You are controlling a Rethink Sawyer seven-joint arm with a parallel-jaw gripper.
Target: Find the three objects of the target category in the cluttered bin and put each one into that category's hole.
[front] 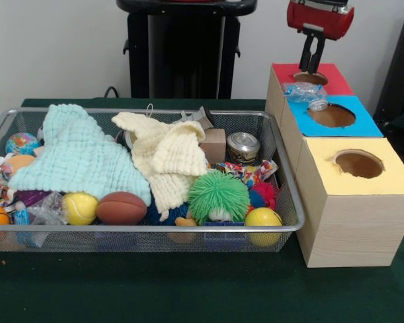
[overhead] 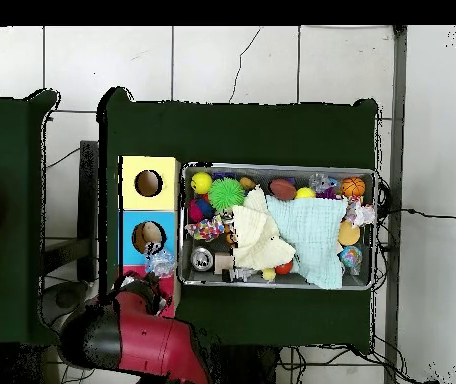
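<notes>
- While hanging above the red hole (front: pixel 310 78) at the far end of the row of boxes, gripper (front: pixel 312 66) pointed straight down, arm (overhead: pixel 142 345) covering it in the overhead view.
- The fingers are closed; nothing seen between them.
- Not in hand: a clear crinkly packet (front: pixel 303 91), lying on the blue box top (front: pixel 363 126) at its edge next to the red one, just beside the red hole and not in any hole.
- Judged as a drop that missed, or a piece not yet pushed in.
- To do it well: come down on the packet's bunched middle, not its thin loose edge; lift clear of the box top before moving sideways.
- Centre over the chosen hole, lower close to the rim, then let go, since light film drifts.
- Afterwards, back to the bin (front: pixel 155 229): more film near its front left corner (front: pixel 46 212), and much hidden under the green cloth (front: pixel 77 158) and cream cloth (front: pixel 168 158).
</notes>
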